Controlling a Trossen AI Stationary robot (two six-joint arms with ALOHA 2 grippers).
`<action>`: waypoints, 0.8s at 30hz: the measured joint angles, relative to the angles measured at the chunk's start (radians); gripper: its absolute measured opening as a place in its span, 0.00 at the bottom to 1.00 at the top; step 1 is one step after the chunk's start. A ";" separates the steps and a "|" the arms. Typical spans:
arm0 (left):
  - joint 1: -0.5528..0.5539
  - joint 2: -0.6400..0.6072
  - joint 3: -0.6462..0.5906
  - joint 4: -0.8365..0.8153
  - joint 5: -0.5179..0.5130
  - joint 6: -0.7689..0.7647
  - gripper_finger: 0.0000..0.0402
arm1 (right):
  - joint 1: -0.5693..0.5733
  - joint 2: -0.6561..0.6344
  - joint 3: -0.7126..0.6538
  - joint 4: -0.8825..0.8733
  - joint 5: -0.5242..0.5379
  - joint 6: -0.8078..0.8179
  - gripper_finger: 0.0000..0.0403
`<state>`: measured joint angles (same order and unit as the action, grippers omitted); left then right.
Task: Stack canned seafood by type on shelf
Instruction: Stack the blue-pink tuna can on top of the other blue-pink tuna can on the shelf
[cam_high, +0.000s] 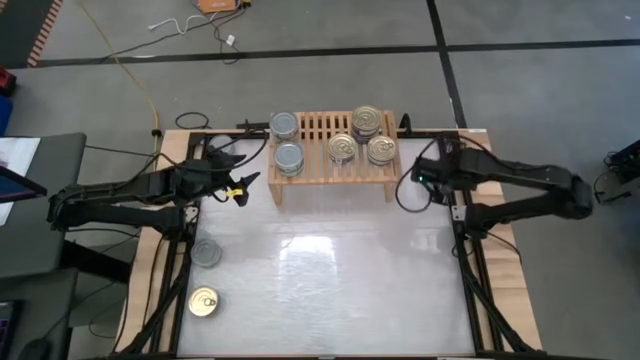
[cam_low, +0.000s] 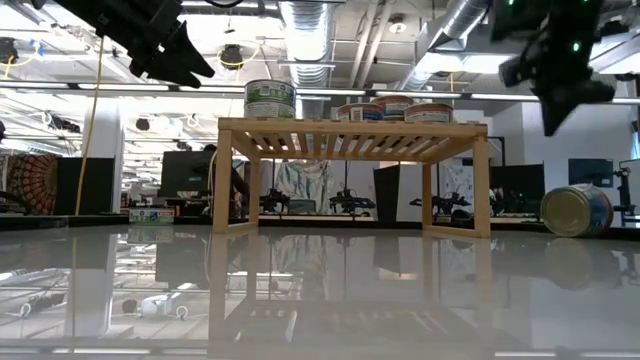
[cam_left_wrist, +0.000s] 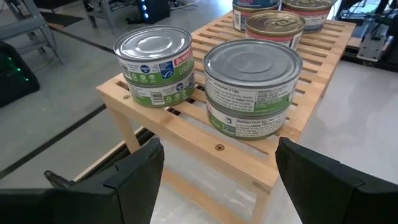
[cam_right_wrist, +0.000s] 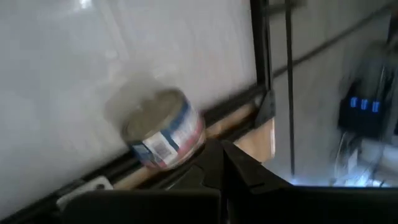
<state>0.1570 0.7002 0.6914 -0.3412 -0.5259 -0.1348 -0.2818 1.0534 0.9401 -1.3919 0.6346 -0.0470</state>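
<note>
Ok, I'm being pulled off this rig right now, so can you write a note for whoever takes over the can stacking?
Left tool: open, empty, beside the left end of the shelf.
Right tool: off the shelf's right end, above the table.
Done: silver-top cans sit in two stacks at the shelf's left end; gold-top cans are grouped at its right end.
Left: a loose silver can and a loose gold can stand on the table's left side. A tipped can lies on its side towards the table's right.
</note>
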 joint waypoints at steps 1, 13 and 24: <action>0.000 0.000 0.000 0.000 0.000 0.000 0.74 | -0.034 0.000 -0.018 0.012 0.001 -0.002 0.06; 0.000 0.000 0.000 -0.001 -0.007 0.004 0.74 | -0.293 -0.013 -0.279 0.442 0.062 -0.271 0.06; 0.000 0.000 0.000 0.000 -0.061 0.038 0.74 | -0.455 0.021 -0.396 0.526 -0.107 -0.305 0.06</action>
<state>0.1574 0.7002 0.6914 -0.3416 -0.5865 -0.0971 -0.7371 1.0747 0.5442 -0.8664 0.5276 -0.3521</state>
